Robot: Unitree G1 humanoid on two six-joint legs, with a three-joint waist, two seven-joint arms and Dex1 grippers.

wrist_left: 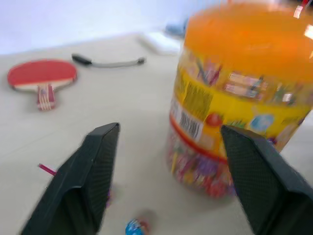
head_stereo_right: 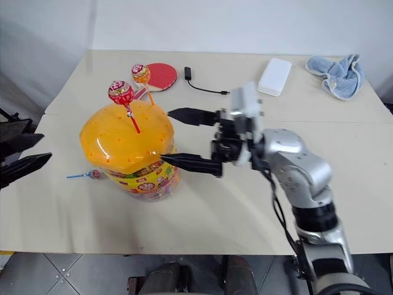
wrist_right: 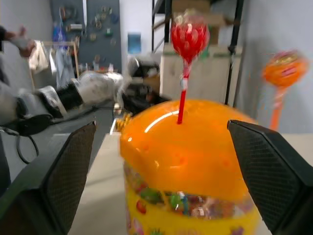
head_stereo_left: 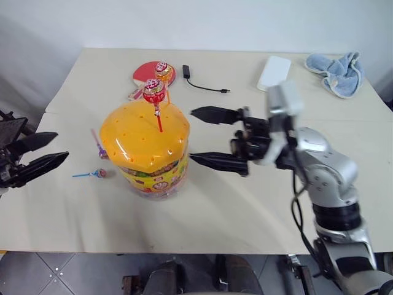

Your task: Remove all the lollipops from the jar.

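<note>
While level, right tool [head_stereo_left: 213,137] beside jar [head_stereo_left: 146,150]

Bright, even light; blurred wrist views.

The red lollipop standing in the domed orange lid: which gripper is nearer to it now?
Right. The right gripper is open beside the jar's right side, close below the red lollipop. The left gripper is open and well off to the jar's left, near the table's edge.

Head eyes look down; wrist cameras face the jar [head_stereo_left: 145,147] closely.
</note>
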